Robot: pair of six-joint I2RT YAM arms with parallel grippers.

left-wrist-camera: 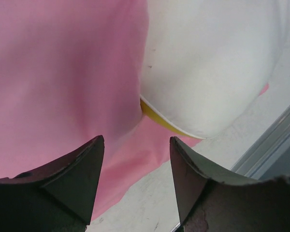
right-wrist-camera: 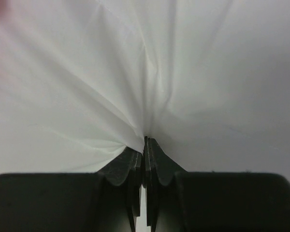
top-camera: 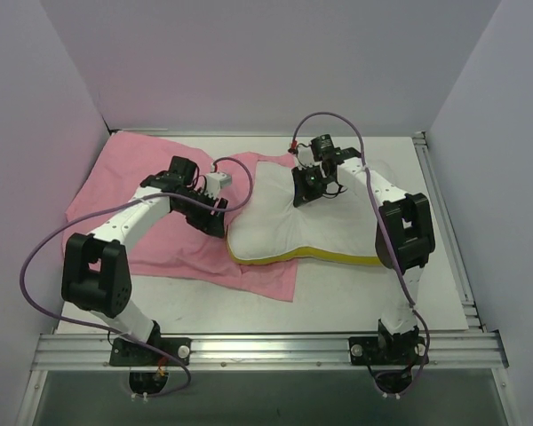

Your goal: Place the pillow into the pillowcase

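The white pillow (top-camera: 302, 222) with yellow trim along its near edge lies at the table's middle, its left part resting on the pink pillowcase (top-camera: 142, 204), which is spread flat on the left. My right gripper (top-camera: 306, 188) is shut on a pinch of the pillow's white cover (right-wrist-camera: 150, 96) near its far middle; creases radiate from the jaws. My left gripper (top-camera: 215, 213) is open and empty, hovering over the pillowcase (left-wrist-camera: 58, 82) just left of the pillow's left edge (left-wrist-camera: 208, 63); the yellow trim (left-wrist-camera: 157, 118) shows between the fingers.
Purple walls enclose the table on three sides. A metal rail (top-camera: 266, 348) runs along the near edge and another (top-camera: 444, 222) along the right. Bare white tabletop (top-camera: 364, 297) lies near the front right.
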